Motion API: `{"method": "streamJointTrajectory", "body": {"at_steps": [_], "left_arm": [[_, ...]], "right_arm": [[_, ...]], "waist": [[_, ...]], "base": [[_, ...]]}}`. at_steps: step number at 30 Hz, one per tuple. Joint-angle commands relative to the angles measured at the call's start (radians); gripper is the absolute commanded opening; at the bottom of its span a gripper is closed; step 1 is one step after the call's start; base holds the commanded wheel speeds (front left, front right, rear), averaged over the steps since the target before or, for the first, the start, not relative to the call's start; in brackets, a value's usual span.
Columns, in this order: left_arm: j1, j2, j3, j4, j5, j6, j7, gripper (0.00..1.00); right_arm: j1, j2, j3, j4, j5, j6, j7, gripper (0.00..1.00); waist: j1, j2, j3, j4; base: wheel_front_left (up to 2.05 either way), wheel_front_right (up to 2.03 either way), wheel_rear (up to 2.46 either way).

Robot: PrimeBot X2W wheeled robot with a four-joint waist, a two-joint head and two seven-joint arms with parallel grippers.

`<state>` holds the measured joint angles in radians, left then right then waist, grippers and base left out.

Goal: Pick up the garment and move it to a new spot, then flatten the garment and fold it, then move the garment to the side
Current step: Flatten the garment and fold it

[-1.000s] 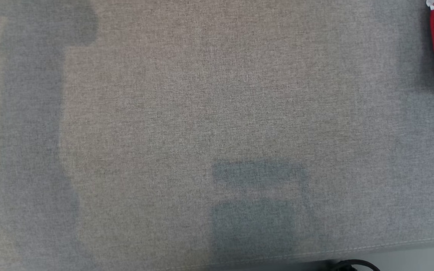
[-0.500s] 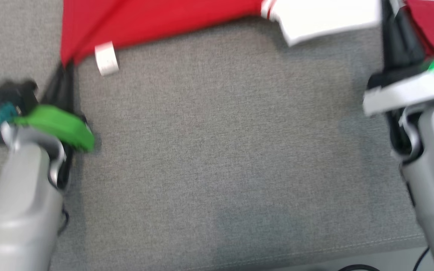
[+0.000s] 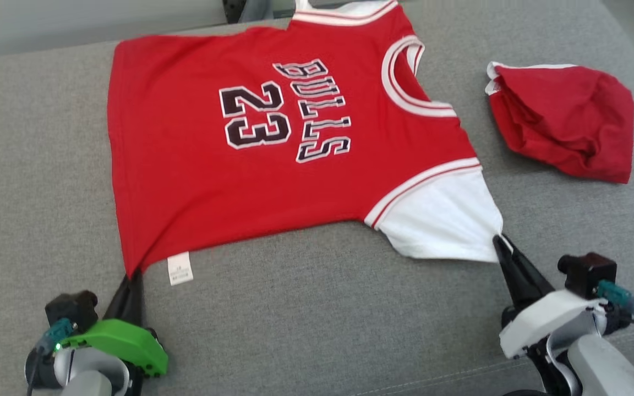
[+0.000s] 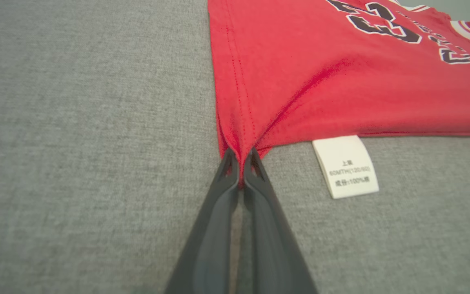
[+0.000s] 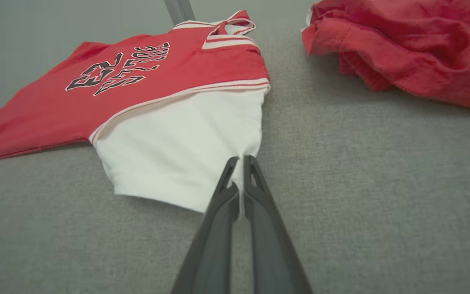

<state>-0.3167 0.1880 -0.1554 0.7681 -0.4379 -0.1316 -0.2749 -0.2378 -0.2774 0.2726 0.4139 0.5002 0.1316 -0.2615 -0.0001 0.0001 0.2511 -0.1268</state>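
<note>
Jersey (image 3: 196, 181) flat on couch (image 3: 317, 319); both tools pinching near corners.

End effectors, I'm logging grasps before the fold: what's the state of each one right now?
Left end effector: closed, holding the red bottom corner of the jersey.
Right end effector: closed, holding the jersey's white sleeve edge.

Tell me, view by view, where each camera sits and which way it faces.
Head view: on the head, looking down at the jersey; left gripper and right gripper show.
Left wrist view: along its shut fingers, at the jersey's hem corner.
Right wrist view: along its shut fingers, at the white sleeve.
Shared: both wrists see the 23.
</note>
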Motion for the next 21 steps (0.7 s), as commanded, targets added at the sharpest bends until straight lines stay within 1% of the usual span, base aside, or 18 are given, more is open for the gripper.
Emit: {"method": "streamJointTrajectory", "body": {"at_steps": [1,5,7,10,16,21], "left_arm": [[0.102,-0.015,0.001,0.041,0.008,0.002,0.019,0.0],[0.194,-0.024,-0.01,0.044,0.025,0.002,0.019,0.0],[0.23,-0.021,-0.033,0.041,0.041,0.002,0.019,0.0],[0.275,-0.006,-0.081,0.036,0.057,0.002,0.019,0.0],[0.343,0.009,-0.069,0.033,0.045,0.002,0.018,0.0],[0.357,0.006,-0.051,-0.022,0.045,0.002,0.013,0.0]], "right_arm": [[0.049,-0.015,0.02,0.02,0.018,-0.002,-0.003,0.0],[0.125,-0.04,0.068,0.068,0.041,-0.002,-0.004,0.0],[0.159,-0.052,0.075,0.079,0.052,-0.002,-0.004,0.0],[0.211,-0.067,0.057,0.09,0.056,-0.002,-0.004,0.0],[0.283,-0.071,0.04,0.081,0.055,-0.002,-0.004,0.0],[0.293,-0.078,0.027,0.042,0.059,-0.002,-0.004,0.0]], "waist": [[0.0001,-0.0001,-0.139,-0.04],[0.0001,-0.0001,-0.208,-0.037],[0.0001,-0.0001,-0.23,-0.031],[0.0001,-0.0001,-0.253,-0.017],[0.0001,-0.0001,-0.278,0.002],[0.0001,-0.0001,-0.275,0.018]], "base": [[0.0,0.0,0.0],[0.0,0.0,0.0],[0.0,0.0,0.0],[0.0,0.0,0.0],[0.0,0.0,0.0],[0.0,0.0,0.0]]}}
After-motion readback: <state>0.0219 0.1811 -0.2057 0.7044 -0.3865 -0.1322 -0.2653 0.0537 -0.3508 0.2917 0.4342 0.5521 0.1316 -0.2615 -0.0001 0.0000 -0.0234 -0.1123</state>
